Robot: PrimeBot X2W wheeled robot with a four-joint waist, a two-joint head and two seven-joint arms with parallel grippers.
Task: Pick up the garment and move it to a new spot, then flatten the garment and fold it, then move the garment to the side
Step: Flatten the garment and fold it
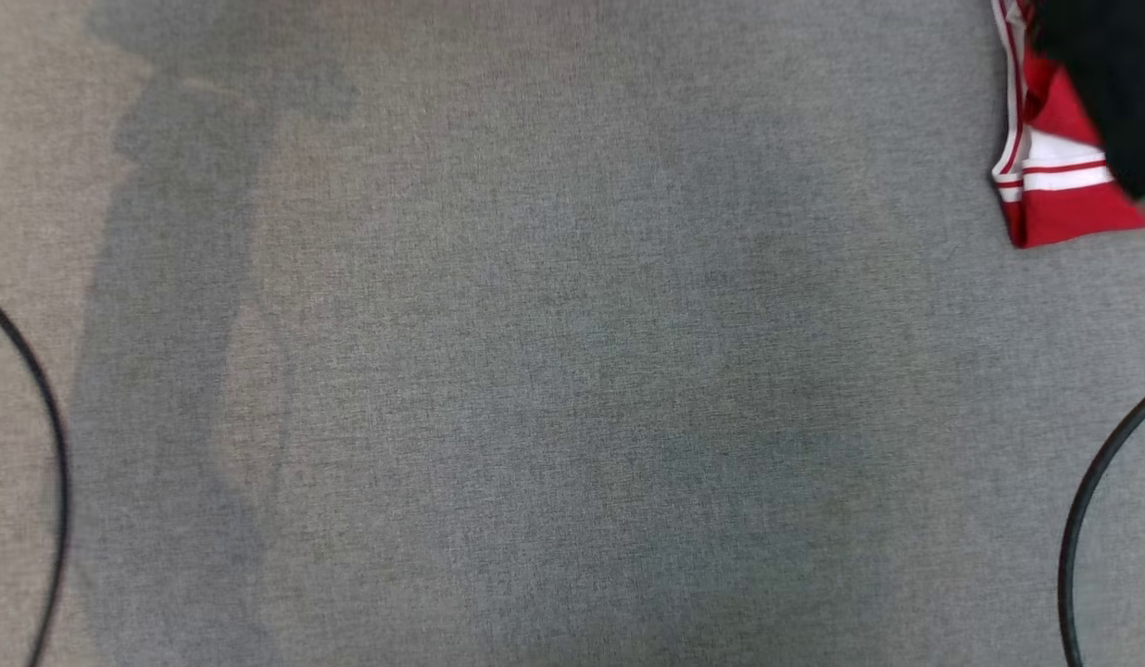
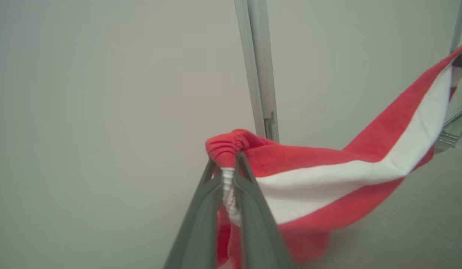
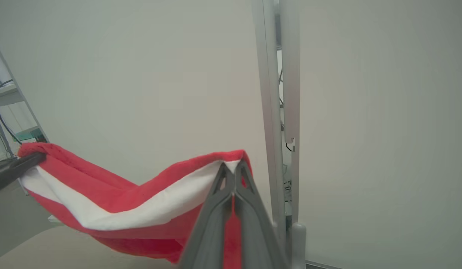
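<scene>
Head view: corner of red-and-white garment (image 1: 1073,211) at upper right, against grey fabric surface (image 1: 535,371).
Left wrist view: left gripper (image 2: 231,164) pinched tight on gathered red hem; long axis strung toward upper right.
Right wrist view: right gripper (image 3: 234,170) clamped on opposite end; pale wall (image 3: 141,74), metal post (image 3: 276,112) behind.

**Soft red fabric garment (image 2: 328,179) with a broad white band, slung in the air by two ends**

The garment is lifted and sags like a hammock between two pinched ends. One end, a gathered elastic hem, is clamped in the left gripper (image 2: 225,164). The other, a flat edge, is clamped in the right gripper (image 3: 234,170). In the head view, a striped corner (image 1: 1054,176) of another garment shows at the upper right.
</scene>
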